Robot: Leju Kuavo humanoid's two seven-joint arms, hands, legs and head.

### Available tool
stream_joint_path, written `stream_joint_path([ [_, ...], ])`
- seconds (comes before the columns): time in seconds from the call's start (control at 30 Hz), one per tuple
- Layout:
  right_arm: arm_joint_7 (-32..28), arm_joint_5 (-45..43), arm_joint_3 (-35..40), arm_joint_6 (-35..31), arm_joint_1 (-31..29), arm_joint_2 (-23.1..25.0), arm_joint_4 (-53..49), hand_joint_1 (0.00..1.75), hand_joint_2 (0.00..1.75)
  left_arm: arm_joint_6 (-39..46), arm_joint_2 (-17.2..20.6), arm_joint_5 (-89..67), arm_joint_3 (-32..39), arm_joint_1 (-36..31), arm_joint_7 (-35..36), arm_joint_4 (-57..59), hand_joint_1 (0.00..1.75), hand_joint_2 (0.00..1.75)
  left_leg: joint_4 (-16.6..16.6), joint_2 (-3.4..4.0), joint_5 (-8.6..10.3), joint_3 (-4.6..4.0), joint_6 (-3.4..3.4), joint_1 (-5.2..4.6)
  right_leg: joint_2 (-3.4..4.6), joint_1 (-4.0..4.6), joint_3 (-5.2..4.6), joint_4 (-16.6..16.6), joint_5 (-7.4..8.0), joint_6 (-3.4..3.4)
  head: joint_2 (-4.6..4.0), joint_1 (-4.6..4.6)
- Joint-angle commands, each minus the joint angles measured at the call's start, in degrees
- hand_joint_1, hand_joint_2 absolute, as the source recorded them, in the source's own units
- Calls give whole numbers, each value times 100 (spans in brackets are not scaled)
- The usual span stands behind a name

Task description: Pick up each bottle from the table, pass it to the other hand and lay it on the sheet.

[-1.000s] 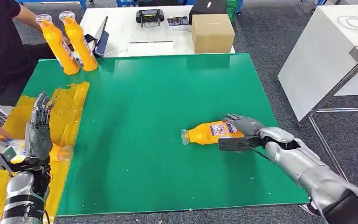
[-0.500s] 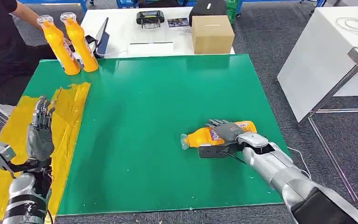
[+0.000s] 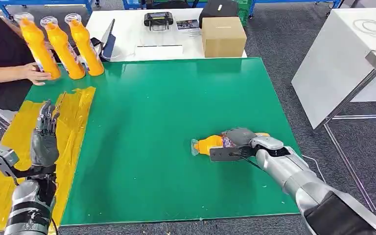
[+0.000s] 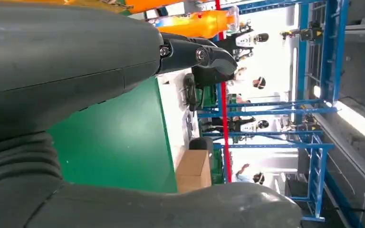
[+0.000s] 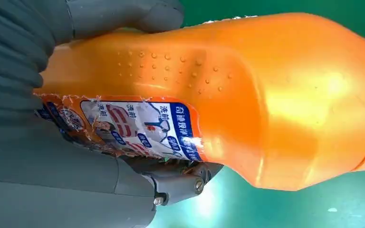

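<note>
Orange bottle lying near right on green table, now wrapped by right hand, fingers newly closed round it. Left hand open, empty, above yellow sheet. Lift presumably next.

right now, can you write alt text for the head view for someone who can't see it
The robot's right hand grips an orange bottle lying on its side on a green table. Its left hand is raised, fingers apart, over a yellow sheet at the table's left edge. At the far left corner a person's hand holds one of three upright orange bottles.
</note>
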Motion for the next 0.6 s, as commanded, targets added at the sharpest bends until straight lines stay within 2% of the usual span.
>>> stream_joint_path([
  [0.03, 97, -534, -729, -499, 318, 373, 329, 175, 175, 57, -143, 68, 194, -118, 42, 370, 0, 0, -9, -12, -3, 15, 7, 0, -18, 2, 24, -14, -6, -1, 0, 2],
  [0.13, -303, -1151, -1461, -820, 426, 759, -301, 175, 175, -28, -242, 276, 250, 37, 276, 121, 0, 0, -11, 7, -6, 20, 5, 1, 2, 3, 23, -14, -3, -3, 0, 4],
  [0.23, -447, -1695, -1947, -755, 424, 1137, -1404, 175, 175, -142, -367, 428, 136, 166, 429, -301, 0, 0, -2, 44, -14, 11, 5, -2, 37, 1, 4, 2, -2, -5, 0, 2],
  [0.27, -277, -1708, -1955, -681, 385, 1194, -1540, 175, 175, -131, -396, 442, 107, 173, 469, -360, 0, 0, -1, 42, -15, 12, 6, -2, 35, 2, 5, 2, -3, -6, 0, 6],
  [0.4, -243, -2035, -2021, -582, 530, 1574, -2570, 175, 175, -212, -562, 810, -159, 258, 772, -740, 0, 0, 11, 83, -21, -9, 1, 0, 74, 3, -30, 22, -5, -10, 0, 7],
  [0.43, -185, -2113, -2005, -546, 519, 1641, -2656, 175, 175, -87, -607, 784, -229, 276, 823, -844, 0, 0, 4, 47, -8, -20, 1, -2, 45, 2, -30, 16, -2, -5, 0, 0],
  [0.57, -142, -2325, -1932, -551, 640, 1757, -3009, 175, 175, 273, -697, 686, -565, 378, 1022, -1244, 0, 0, 2, 22, -5, -32, 3, 6, 23, 11, -37, 11, -5, -1, 0, 2],
  [0.6, -146, -2366, -1912, -550, 660, 1789, -3035, 175, 175, 306, -727, 708, -627, 392, 1009, -1313, 0, 175, 5, 28, -13, -24, 6, 9, 26, 14, -29, 10, -11, -1, 0, 2],
])
